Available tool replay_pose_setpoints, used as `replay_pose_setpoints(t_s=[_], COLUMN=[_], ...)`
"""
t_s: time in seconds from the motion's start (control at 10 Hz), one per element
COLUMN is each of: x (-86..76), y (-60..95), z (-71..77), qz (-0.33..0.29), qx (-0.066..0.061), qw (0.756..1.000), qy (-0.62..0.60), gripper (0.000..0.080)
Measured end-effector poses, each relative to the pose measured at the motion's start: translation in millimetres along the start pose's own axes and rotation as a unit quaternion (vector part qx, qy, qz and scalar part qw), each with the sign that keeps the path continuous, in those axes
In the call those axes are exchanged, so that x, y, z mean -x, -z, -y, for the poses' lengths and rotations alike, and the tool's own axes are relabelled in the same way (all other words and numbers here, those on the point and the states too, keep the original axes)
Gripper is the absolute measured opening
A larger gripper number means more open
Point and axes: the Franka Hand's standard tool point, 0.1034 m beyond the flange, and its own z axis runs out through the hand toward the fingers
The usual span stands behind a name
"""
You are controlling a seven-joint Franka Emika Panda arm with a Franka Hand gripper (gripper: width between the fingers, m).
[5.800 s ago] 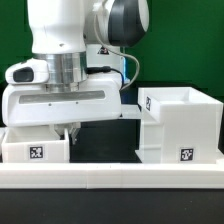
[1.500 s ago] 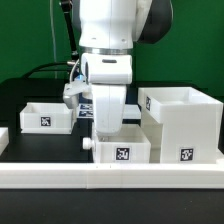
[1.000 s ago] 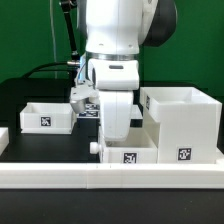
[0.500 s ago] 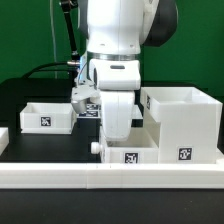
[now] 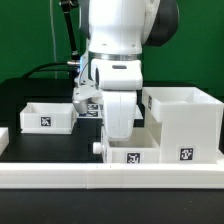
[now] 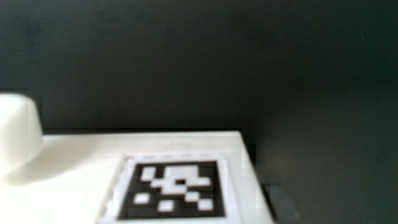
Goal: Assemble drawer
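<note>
Knobbed tray on tabletop by near rail, just beside cube case on the exterior view's right. Second tray farther back, the exterior view's left. Pincer over knobbed tray, fingers hidden, can't tell its grip.

- My camera looks closely at a white surface of the drawer tray, which is out of focus.
- A black-and-white square tag lies flat on that surface, near its edge. The frame cuts off part of it.
- Beyond the tray's edge is the dark table, plain and matte.
- A blurred white rounded shape overlaps the tray surface. I cannot tell what it is.
</note>
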Motion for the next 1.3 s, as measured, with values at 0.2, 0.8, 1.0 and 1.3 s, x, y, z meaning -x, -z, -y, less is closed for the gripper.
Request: replay_pose_setpoints(t_s=[0.2,0.8,1.0,1.3], x=[0.5,-4.6,-3.9,-2.4], y=[-1.1,-1.8,-1.8,-1.9], z=[0.7,1.5,1.5,1.6], qz=[-0.001,-0.002,-0.002,-0.002], qx=[0.009,0.007,0.007,0.007], qw=[1.000,1.000,1.000,1.000], qy=[-0.008,-0.019,-0.020,-0.020], gripper=[0.0042,0.0042,0.0042,0.0042])
